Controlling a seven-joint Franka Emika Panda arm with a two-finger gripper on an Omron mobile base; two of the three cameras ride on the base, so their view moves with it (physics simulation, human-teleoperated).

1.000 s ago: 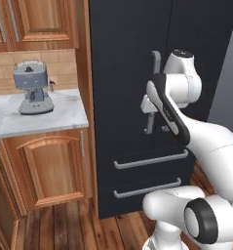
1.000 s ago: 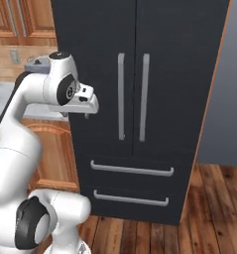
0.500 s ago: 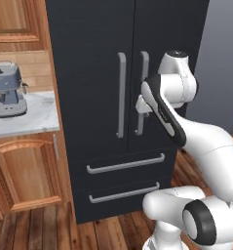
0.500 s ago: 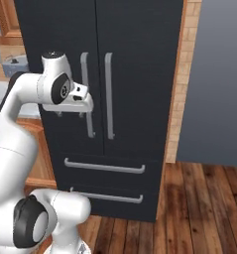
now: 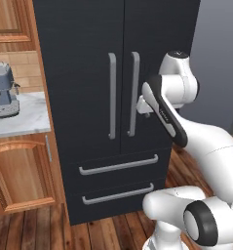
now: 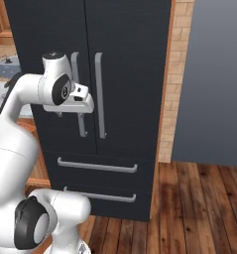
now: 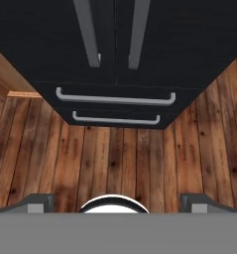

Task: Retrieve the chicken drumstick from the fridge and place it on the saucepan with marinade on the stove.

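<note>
Claw (image 6: 83, 101) held up in front of the fridge (image 5: 88, 73), at about the height of the lower half of the two long grey door handles. In the hand view the two finger tips (image 7: 38, 201) sit far apart at the bottom corners with nothing between them, so the claw is spread wide and holds nothing.

Both fridge doors are closed, and the two drawers under them are closed too. The door handles (image 5: 112, 95) stand upright side by side at the centre seam, one on each door. Each drawer has a long grey bar handle (image 5: 119, 165) running across its front, one above the other. In the left base view the claw (image 5: 143, 105) lies just to the right of the right door handle; whether it touches the handle cannot be told. In the right base view it overlaps the left handle.

The hand view looks down the fridge front: the bottom ends of the two door handles at the top, the two drawer handles (image 7: 115, 99) below them, and then the brown wooden floor (image 7: 120, 158).

Left of the fridge in the left base view is a pale bench (image 5: 18, 119) over a wooden cabinet (image 5: 20, 173), and a grey coffee machine (image 5: 2, 93) stands on the bench. Right of the fridge in the right base view is a strip of brick wall (image 6: 169, 89) and then a plain grey wall (image 6: 211, 79).
</note>
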